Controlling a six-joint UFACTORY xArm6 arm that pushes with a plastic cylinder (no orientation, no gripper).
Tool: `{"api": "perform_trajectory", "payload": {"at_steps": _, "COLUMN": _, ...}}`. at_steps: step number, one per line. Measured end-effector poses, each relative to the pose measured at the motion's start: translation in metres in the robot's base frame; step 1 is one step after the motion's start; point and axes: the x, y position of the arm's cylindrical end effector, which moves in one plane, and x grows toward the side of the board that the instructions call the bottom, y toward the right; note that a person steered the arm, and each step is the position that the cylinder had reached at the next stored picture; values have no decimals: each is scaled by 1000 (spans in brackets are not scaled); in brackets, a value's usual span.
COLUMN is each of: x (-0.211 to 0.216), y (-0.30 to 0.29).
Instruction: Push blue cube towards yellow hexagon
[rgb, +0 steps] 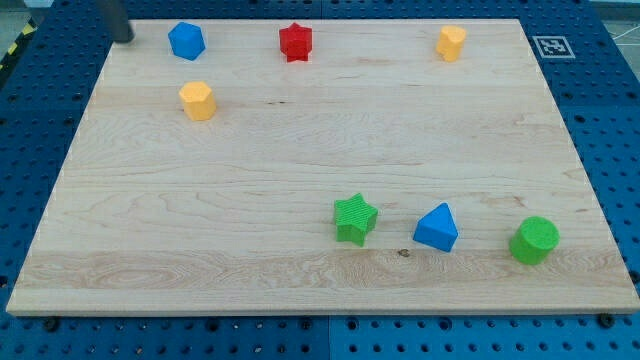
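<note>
Camera view shows my tip (122, 38) at the board's (300, 150) top-left corner, just left of the blue cube (186, 41) and apart from it; being a bare rod, it has no pincer to part or close. This cube is a solid blue, faceted block near the top edge. Below it, slightly right, sits the yellow hexagon (198, 101). A red star (295, 42) lies right of the cube.

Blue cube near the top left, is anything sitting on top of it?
Nothing rests on the blue cube; its top is bare. My tip stands apart, toward the view's left. Its underside is hidden.
</note>
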Motion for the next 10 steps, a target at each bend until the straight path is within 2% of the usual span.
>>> {"api": "perform_trajectory", "payload": {"at_steps": 1, "x": -5, "y": 64}}
{"api": "perform_trajectory", "payload": {"at_steps": 2, "x": 24, "y": 87}}
{"api": "perform_trajectory", "payload": {"at_steps": 3, "x": 37, "y": 78}}
{"api": "perform_trajectory", "payload": {"at_steps": 4, "x": 14, "y": 76}}
{"api": "perform_trajectory", "payload": {"at_steps": 6, "x": 43, "y": 32}}
{"api": "perform_trajectory", "payload": {"at_steps": 8, "x": 53, "y": 117}}
{"api": "perform_trajectory", "payload": {"at_steps": 10, "x": 93, "y": 133}}
